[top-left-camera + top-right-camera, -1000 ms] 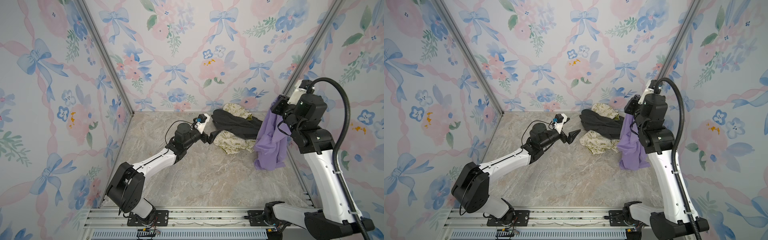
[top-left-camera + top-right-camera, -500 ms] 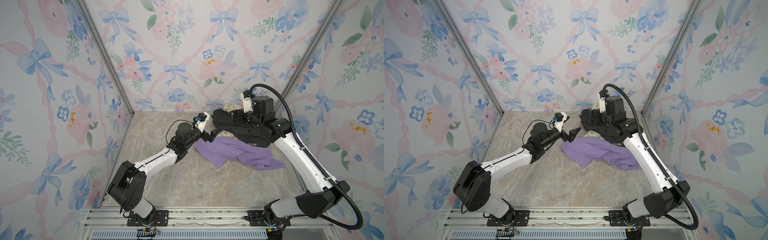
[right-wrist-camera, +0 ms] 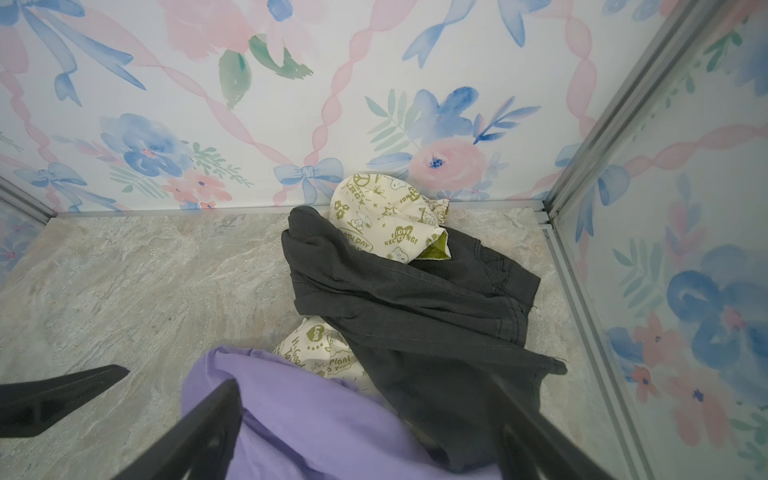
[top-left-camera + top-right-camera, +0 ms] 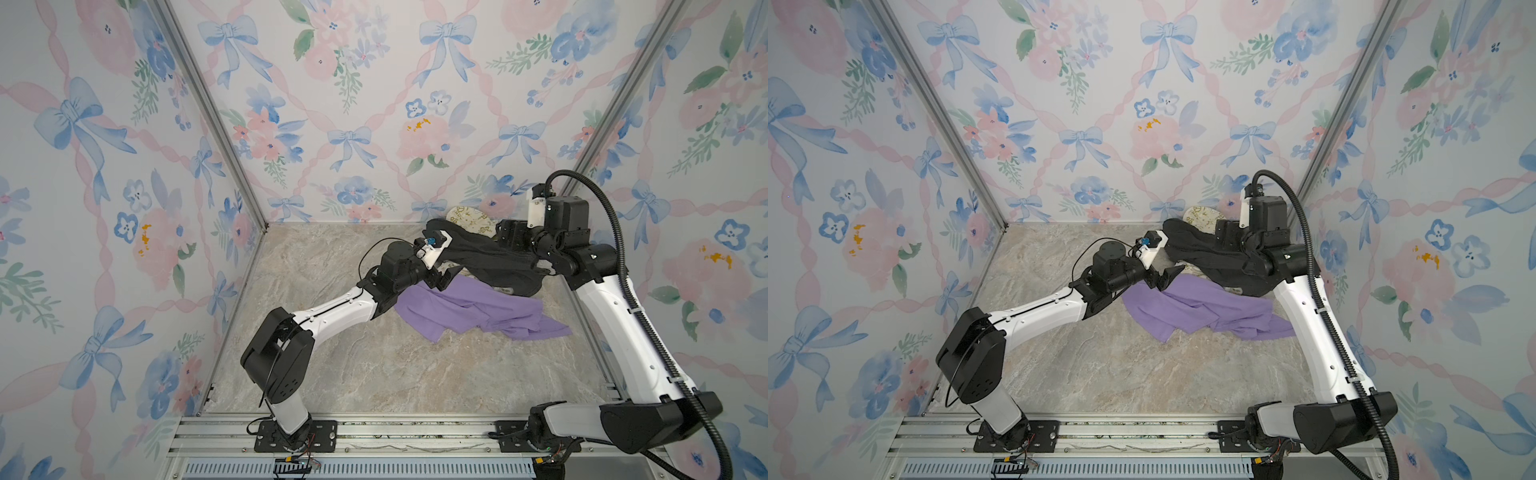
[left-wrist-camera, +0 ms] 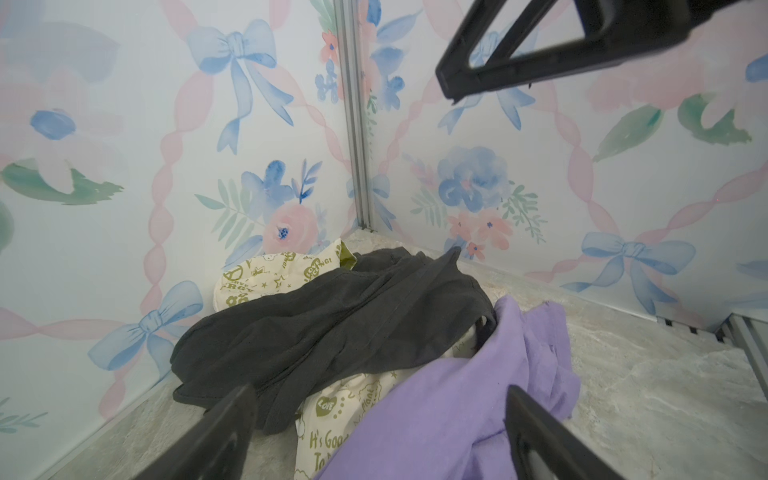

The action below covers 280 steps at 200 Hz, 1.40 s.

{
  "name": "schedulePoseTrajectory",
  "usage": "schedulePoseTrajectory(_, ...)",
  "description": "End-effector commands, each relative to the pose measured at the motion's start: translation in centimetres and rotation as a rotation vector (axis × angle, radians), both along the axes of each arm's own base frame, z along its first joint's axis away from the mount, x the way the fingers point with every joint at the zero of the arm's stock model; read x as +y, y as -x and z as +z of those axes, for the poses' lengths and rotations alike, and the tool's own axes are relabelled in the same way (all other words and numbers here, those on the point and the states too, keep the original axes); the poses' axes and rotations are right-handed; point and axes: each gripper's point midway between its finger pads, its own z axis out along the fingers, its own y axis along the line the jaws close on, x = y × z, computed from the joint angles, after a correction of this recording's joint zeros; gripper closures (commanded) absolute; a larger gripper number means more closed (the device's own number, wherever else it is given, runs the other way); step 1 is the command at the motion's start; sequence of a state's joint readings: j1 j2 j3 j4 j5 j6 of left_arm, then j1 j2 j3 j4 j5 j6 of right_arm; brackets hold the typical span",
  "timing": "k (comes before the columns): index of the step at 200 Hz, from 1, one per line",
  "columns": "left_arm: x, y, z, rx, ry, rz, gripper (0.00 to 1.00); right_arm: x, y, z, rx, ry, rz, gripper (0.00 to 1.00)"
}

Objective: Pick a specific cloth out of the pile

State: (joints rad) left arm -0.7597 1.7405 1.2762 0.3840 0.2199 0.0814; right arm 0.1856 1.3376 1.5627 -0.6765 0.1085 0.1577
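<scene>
Lavender cloth dropped and spread on the floor, out of the pile.

The marble floor (image 4: 374, 374) now carries the cloth (image 4: 478, 307), which a second ago hung from the right gripper (image 3: 365, 432); it lies against the pile (image 4: 498, 262), overlapping its near edge. Both the right and the left gripper (image 5: 374, 436) gape wide, holding nothing, so the pick looks essentially done.
</scene>
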Motion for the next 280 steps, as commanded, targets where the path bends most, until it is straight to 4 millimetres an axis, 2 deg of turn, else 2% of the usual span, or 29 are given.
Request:
schedulePoseTrajectory(1,-1.4,0.2,-5.0,0.031,-0.240,-0.008,0.07,-1.9,1.5,-1.6,0.071,-0.034,-0.058,0.04)
schedulePoseTrajectory(4,-1.6,0.2,-5.3,0.029,-0.254,-0.008,0.07,-2.1,1.6,-1.8,0.078,-0.036,-0.064,0.00)
schedulePoseTrajectory(9,-2.0,0.2,-5.8,0.028,-0.272,-0.009,0.07,-2.5,1.7,-2.1,0.091,-0.038,-0.076,0.03)
schedulePoseTrajectory(37,-3.9,0.5,-7.7,0.018,-0.318,-0.031,0.07,-3.9,2.6,-3.1,0.134,-0.073,-0.098,0.03)
schedulePoseTrajectory(89,-6.9,1.0,-12.3,-0.007,-0.491,-0.080,0.14,-4.7,3.5,-4.1,0.181,-0.082,-0.107,0.03)
schedulePoseTrajectory(151,-7.8,0.9,-16.4,-0.008,-0.588,-0.079,0.26,-5.2,3.6,-3.7,0.177,-0.079,-0.118,0.03)
schedulePoseTrajectory(177,-7.9,0.5,-17.9,0.008,-0.606,-0.064,0.29,-5.2,3.4,-3.8,0.179,-0.089,-0.121,0.03)
schedulePoseTrajectory(190,-8.2,0.2,-18.7,0.018,-0.610,-0.053,0.34,-5.1,3.1,-3.9,0.178,-0.101,-0.121,0.03)
schedulePoseTrajectory(215,-9.0,-1.0,-18.5,0.039,-0.571,-0.019,0.49,-4.9,2.8,-3.9,0.180,-0.125,-0.119,0.03)
schedulePoseTrajectory(242,-9.6,-1.5,-17.0,0.030,-0.536,-0.014,0.80,-5.0,2.6,-3.8,0.176,-0.123,-0.120,0.03)
schedulePoseTrajectory(280,-9.5,-1.8,-14.0,-0.009,-0.505,0.006,0.86,-5.4,2.7,-3.8,0.177,-0.105,-0.130,0.03)
